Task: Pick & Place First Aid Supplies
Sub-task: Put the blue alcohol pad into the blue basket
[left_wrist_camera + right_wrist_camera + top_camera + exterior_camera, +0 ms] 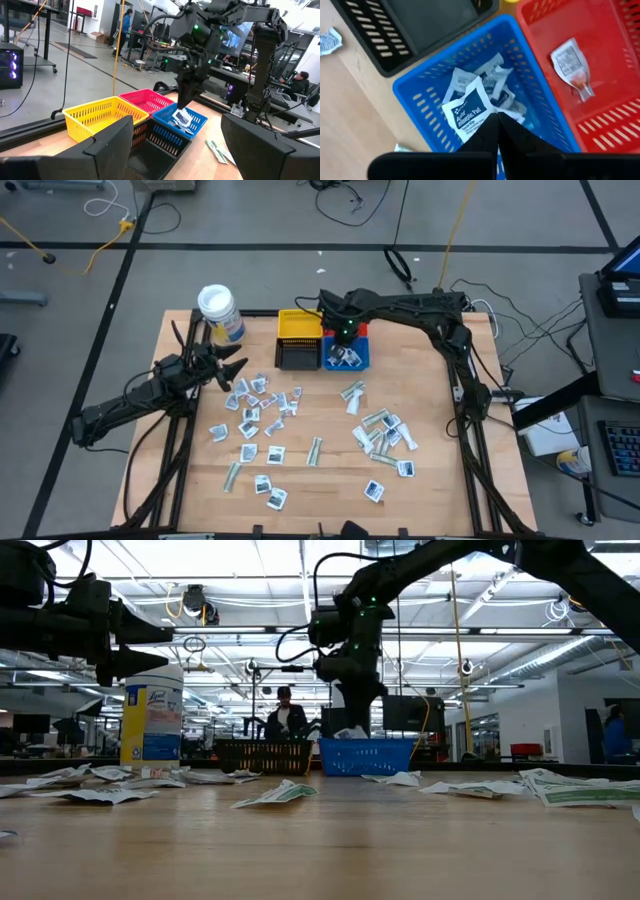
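My right gripper [345, 340] hangs over the blue bin [362, 360] at the table's far middle, pointing steeply down, shut on a white packet with blue print [467, 107]. More packets [492, 80] lie in the blue bin, and one packet [570, 65] lies in the red bin [600, 75]. Many first aid packets [262, 405] lie flat and scattered over the wooden table. My left gripper [235, 375] stands open and level at the table's left, touching nothing. My right gripper pinches the white packet at one corner [485, 117] between its two fingertips [496, 125], coming from above and pointing down. The packet [182, 117] hangs tilted below the fingers, at about the height of the blue bin's rim, over the packets lying inside.
A yellow bin [298, 325] and a black bin [296, 356] stand left of the red and blue ones. A white-lidded round jar [218, 308] stands at the far left, near my left gripper. Long green-marked strips [380, 430] lie on the right.
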